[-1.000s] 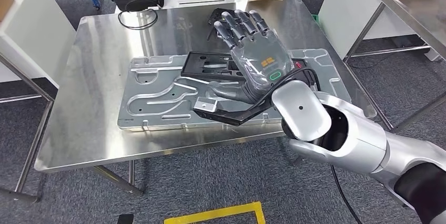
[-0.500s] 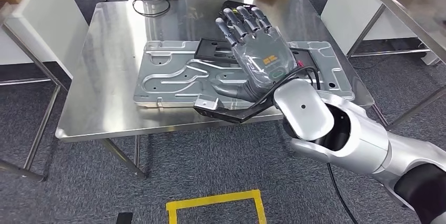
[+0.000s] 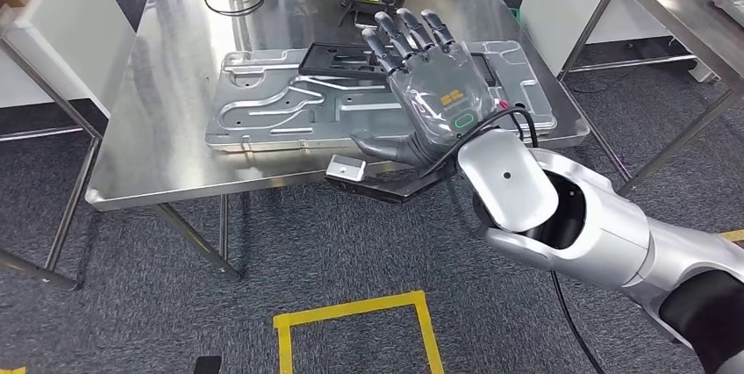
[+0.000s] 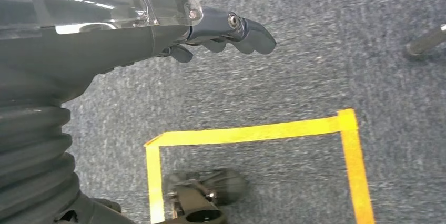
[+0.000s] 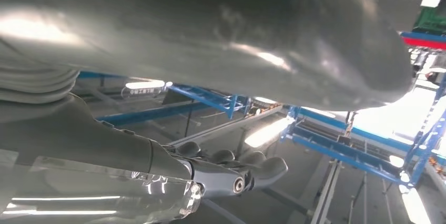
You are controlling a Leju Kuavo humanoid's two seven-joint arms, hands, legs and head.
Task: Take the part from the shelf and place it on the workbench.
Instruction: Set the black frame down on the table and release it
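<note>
The surface (image 3: 167,111) is shiny, smooth metal. The big plate (image 3: 263,111) on it is dull grey metal with bumps. The right hand (image 3: 430,97) has a clear, glossy plastic cover. The floor (image 3: 175,304) is rough grey carpet.

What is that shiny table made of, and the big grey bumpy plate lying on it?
The table looks like stainless steel: brushed, shiny, mirroring the lights. The plate seems to be stamped sheet metal, duller grey, with pressed ridges and punched holes; which metal is hard to tell.
</note>
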